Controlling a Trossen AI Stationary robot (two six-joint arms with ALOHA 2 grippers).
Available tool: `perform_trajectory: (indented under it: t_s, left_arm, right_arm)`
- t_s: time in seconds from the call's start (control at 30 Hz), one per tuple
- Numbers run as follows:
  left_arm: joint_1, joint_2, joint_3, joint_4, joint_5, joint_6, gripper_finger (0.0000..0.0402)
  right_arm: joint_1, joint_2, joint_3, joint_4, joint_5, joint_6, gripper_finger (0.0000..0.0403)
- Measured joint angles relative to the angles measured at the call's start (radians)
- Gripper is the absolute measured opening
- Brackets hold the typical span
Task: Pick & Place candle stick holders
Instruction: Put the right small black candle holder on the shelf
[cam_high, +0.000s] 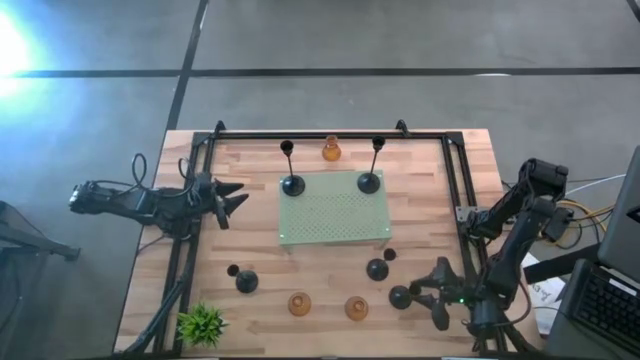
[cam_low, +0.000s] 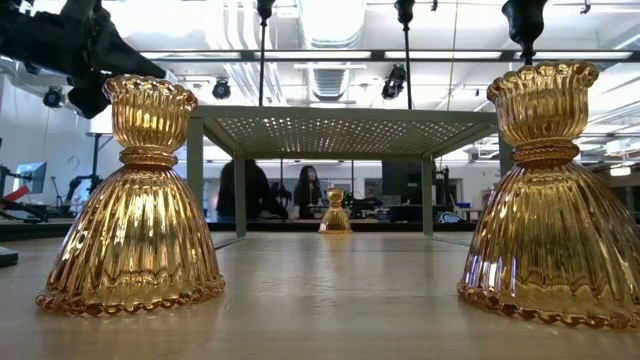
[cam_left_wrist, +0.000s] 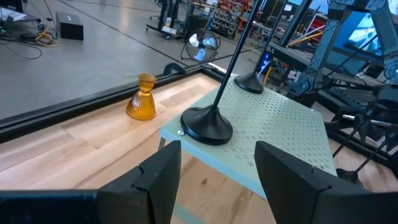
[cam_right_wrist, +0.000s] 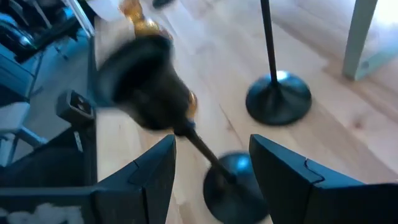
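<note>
Wooden tabletop (cam_high: 420, 290). Pale green perforated platform (cam_high: 334, 208) at centre carries two tall black holders (cam_high: 292, 184) (cam_high: 369, 181). One amber holder (cam_high: 331, 151) beyond it, two amber holders (cam_high: 299, 303) (cam_high: 356, 308) near the front. Left pincer (cam_high: 232, 202) open beside the platform. Right pincer (cam_high: 438, 292) open at a black holder (cam_high: 400, 297).

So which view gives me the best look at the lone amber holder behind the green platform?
The left wrist view: the amber holder stands close, unobstructed, beside the platform. The high view shows it only from above at the table's far edge. The low view frames it small under the platform. The right wrist view doesn't clearly show it.
</note>
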Motion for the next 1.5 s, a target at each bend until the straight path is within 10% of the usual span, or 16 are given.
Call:
perform_trajectory:
  t_s: [0.57,1.13,1.5]
  left_arm:
    - [0.0,0.0,-0.002,-0.001,0.005,0.0,0.0209]
    - [0.0,0.0,-0.005,-0.009,0.006,0.0,0.0209]
    - [0.0,0.0,-0.006,-0.009,0.0,0.005,0.0209]
  right_arm:
    - [-0.024,0.028,0.009,0.03,-0.003,-0.032,0.0185]
    - [-0.067,0.029,0.008,0.027,0.006,-0.126,0.002]
    - [-0.084,-0.101,0.046,-0.122,-0.01,-0.127,0.0012]
